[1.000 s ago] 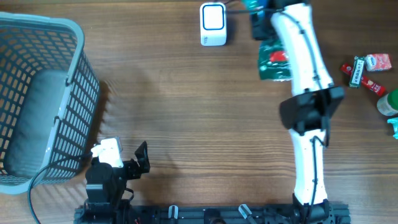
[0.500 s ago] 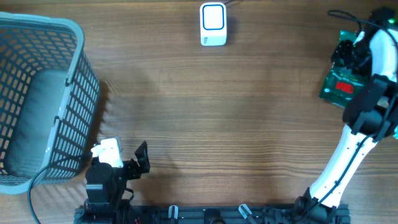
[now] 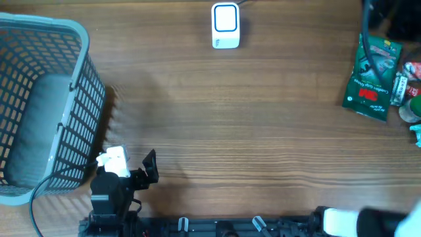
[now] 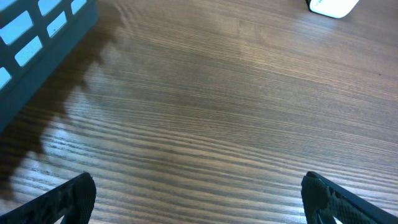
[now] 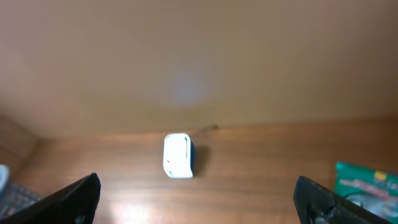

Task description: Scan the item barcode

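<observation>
Table (image 3: 263, 131) holds the basket (image 3: 89, 105) at left, the green packet (image 3: 370, 79) flat at far right, well apart from the scanner (image 3: 225, 25). Both pairs of jaws gape empty; best grip the packet by an edge, leaving its barcode clear for scanning.

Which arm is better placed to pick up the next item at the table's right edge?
Right, probably: the green packet and small items lie on its side, and the right gripper is open. The left gripper sits by the basket, far across.

Green packet (image 3: 370, 78) printed red and white, white scanner (image 3: 225, 25) edged blue, grey lattice basket (image 3: 89, 99), wood-grain table (image 3: 230, 131)
</observation>
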